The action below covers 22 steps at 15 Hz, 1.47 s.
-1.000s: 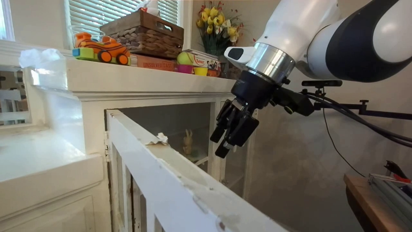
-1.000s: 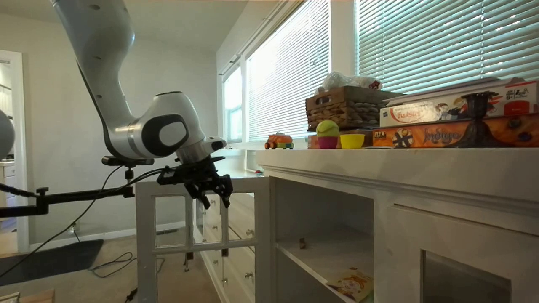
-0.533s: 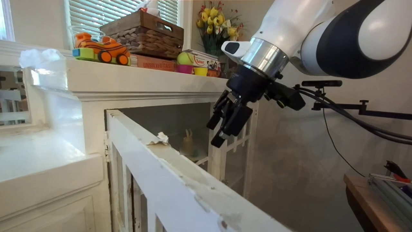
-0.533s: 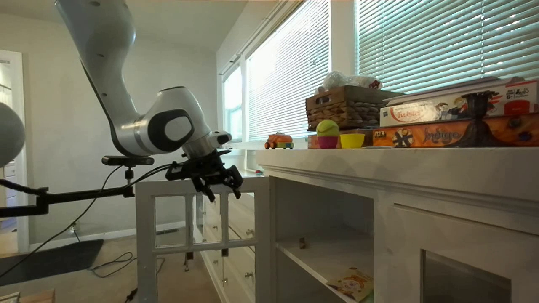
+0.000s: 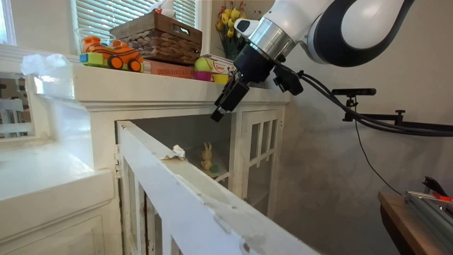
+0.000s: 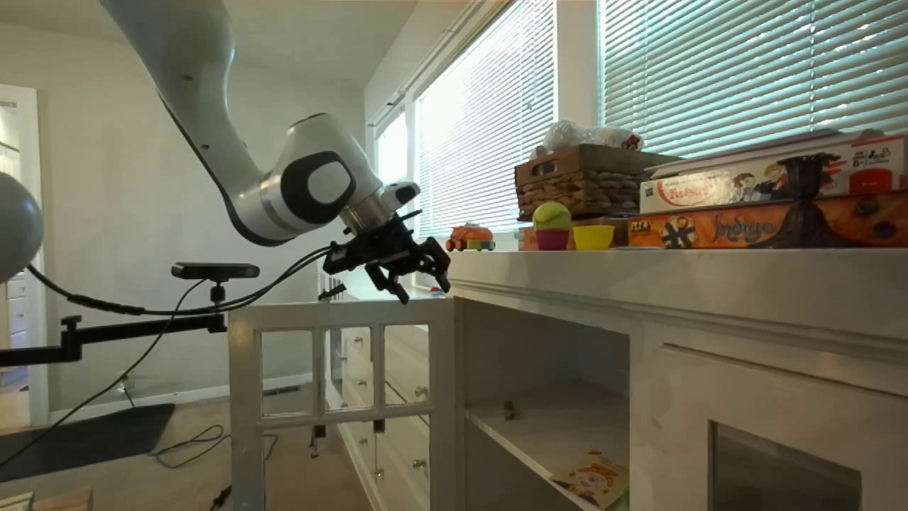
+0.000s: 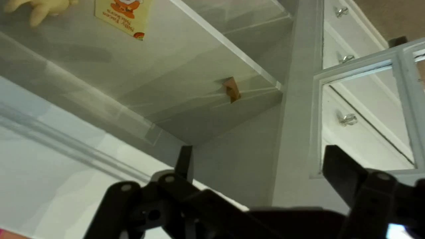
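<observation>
Our claw point(image 6: 424, 292) hangs wide apart by an open cabinet door point(image 6: 344, 415)

We see the claw tilted downward, its two fingers point(image 7: 185, 162) parted wide, with only air between them. In one exterior view it shows near the hinge side of the glass-paned cabinet door, which stands swung out from the white cabinet point(image 6: 645, 397); how close the two are we cannot tell.

In the wrist view we look past the fingers into the cabinet, onto its shelf point(image 7: 166, 63). A small brown piece point(image 7: 232, 89) rests there near the front corner, and a yellow sticker sheet point(image 7: 124, 15) printed "Silly Faces Stickers" lies farther along. In an exterior view we find a pale yellow rabbit figure point(image 5: 206, 156) upright on the shelf, just beside a small green thing point(image 5: 214, 169).

Above, on the worktop point(image 6: 624, 270), we note an orange wheeled toy point(image 5: 113, 55), then a magenta cup point(image 6: 552, 240) topped by a green ball point(image 6: 552, 215), with a yellow cup point(image 6: 593, 238) just beside it. A woven basket point(image 6: 585, 181) sits behind the cups. Farther along, the Twister box point(image 6: 699, 193) lies on the Indigo box point(image 6: 723, 231), with a dark stand point(image 6: 804, 213) in front. Yellow flowers point(image 5: 230, 23) show in an exterior view, partly hidden by the arm point(image 5: 297, 17).
</observation>
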{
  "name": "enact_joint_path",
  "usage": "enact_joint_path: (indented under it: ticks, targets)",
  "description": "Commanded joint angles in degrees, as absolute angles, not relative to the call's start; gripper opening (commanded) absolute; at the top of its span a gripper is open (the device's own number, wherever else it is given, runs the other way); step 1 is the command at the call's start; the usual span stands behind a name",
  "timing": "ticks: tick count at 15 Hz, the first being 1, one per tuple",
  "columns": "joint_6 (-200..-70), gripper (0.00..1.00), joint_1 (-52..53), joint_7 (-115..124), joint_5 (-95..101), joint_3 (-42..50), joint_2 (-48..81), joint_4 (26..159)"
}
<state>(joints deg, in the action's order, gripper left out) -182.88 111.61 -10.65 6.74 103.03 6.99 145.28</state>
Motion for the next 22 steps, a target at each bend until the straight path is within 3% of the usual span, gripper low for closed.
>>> enact_joint_path:
  ticks: [1,14,15,22]
  targets:
    - [-184.9,1.00,114.7,-8.1,3.9,106.8,12.5,144.9]
    - [-182.3,1.00,145.0,-7.7,-7.5,139.2,21.6,149.0]
    - [-183.1,1.00,140.9,-7.4,-8.6,134.9,21.8,148.7]
    - [-185.4,1.00,139.8,-5.8,-10.1,138.3,29.7,156.2]
